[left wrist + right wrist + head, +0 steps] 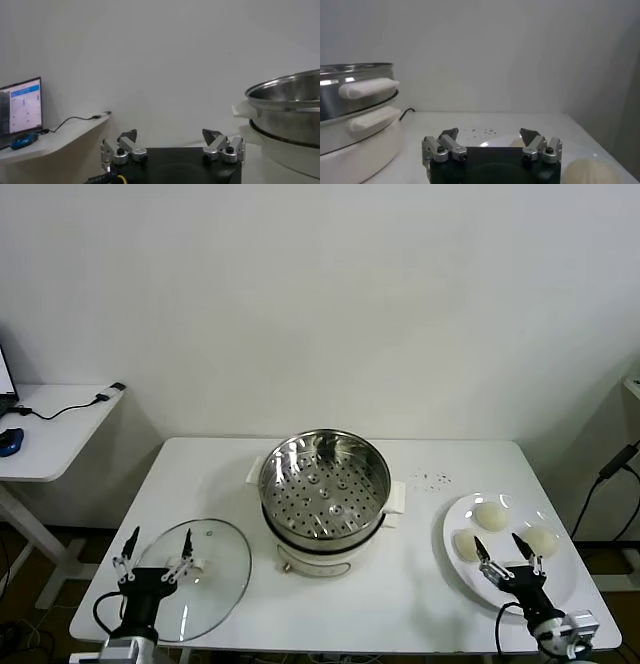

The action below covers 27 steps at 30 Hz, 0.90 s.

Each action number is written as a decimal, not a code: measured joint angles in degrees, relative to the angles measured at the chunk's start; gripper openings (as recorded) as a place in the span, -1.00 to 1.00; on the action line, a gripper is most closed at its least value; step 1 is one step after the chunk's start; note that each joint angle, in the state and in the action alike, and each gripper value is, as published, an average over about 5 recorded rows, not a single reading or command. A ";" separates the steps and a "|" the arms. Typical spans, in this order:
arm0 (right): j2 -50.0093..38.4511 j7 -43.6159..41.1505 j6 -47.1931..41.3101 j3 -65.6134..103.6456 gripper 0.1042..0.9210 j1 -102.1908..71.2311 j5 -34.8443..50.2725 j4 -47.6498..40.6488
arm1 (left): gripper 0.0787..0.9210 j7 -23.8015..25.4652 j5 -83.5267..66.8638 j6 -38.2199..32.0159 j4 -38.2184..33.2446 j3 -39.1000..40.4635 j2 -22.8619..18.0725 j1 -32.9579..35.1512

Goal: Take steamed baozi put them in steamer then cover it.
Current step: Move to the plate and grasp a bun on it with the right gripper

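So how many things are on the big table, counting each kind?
Buns: 3 in view, baozi
Plate: 1
Steamer: 1
Glass lid: 1
Total: 6

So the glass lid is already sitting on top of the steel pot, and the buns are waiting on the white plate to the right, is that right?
Not quite. The glass lid is not on the steel pot; it lies flat on the table to the pot's left, and the pot stands open with its perforated tray showing. The head view shows this. The buns do wait on the white plate to the right.
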 measured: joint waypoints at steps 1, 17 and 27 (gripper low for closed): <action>-0.74 -0.65 -0.24 0.04 0.76 0.19 -0.72 -0.19 | 0.77 0.00 0.05 -0.02 0.01 0.04 0.01 0.04; -28.39 -27.09 -3.75 -13.32 0.76 21.55 -17.08 -14.01 | 0.77 -0.27 0.52 -0.36 -0.11 0.12 -0.01 1.59; -35.36 -41.03 -1.39 -43.66 0.76 53.30 -24.80 -25.81 | 0.77 -1.07 0.75 0.01 0.25 -0.24 -0.18 1.80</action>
